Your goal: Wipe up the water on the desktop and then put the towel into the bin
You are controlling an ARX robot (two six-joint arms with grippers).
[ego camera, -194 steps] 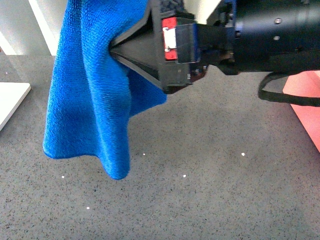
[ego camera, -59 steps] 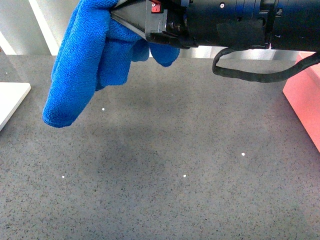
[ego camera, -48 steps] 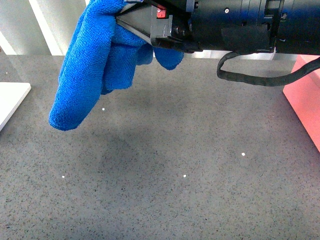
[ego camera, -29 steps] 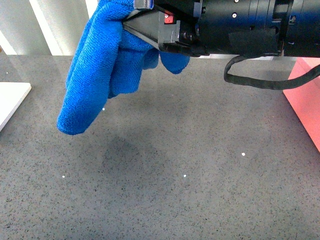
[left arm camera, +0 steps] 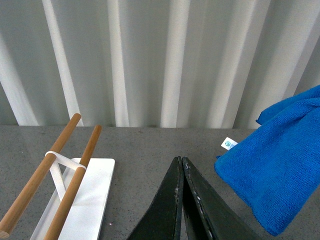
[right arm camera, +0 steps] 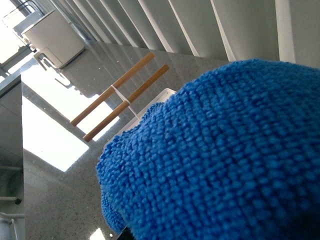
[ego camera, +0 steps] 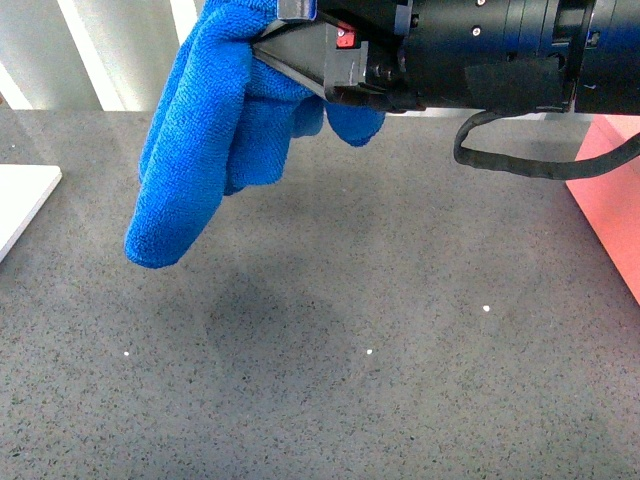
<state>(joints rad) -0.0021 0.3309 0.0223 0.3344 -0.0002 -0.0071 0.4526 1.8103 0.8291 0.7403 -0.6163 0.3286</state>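
The blue towel (ego camera: pixel 200 150) hangs folded in the air over the back left of the grey speckled desktop (ego camera: pixel 420 380), clear of the surface. My right gripper (ego camera: pixel 268 38) reaches in from the right, level, and is shut on the towel's upper part. In the right wrist view the towel (right arm camera: pixel 225 160) fills most of the picture and hides the jaws. My left gripper (left arm camera: pixel 179 162) is shut with nothing in it, low over the desktop (left arm camera: pixel 145 145), with the towel (left arm camera: pixel 272 180) hanging off to one side. A corner of the pink bin (ego camera: pixel 612 215) shows at the right edge.
A flat white board (ego camera: pixel 20 205) lies at the left edge; it carries two wooden rods (left arm camera: pixel 47 172) on a white stand. Pleated pale curtains (left arm camera: pixel 165 60) run behind the desktop. A black cable (ego camera: pixel 520 160) loops under the right arm. The towel's shadow (ego camera: pixel 270 320) darkens the stone.
The right gripper has carried the towel to the right over the last second. Against 3.3 s ago, the towel is higher and more bunched.
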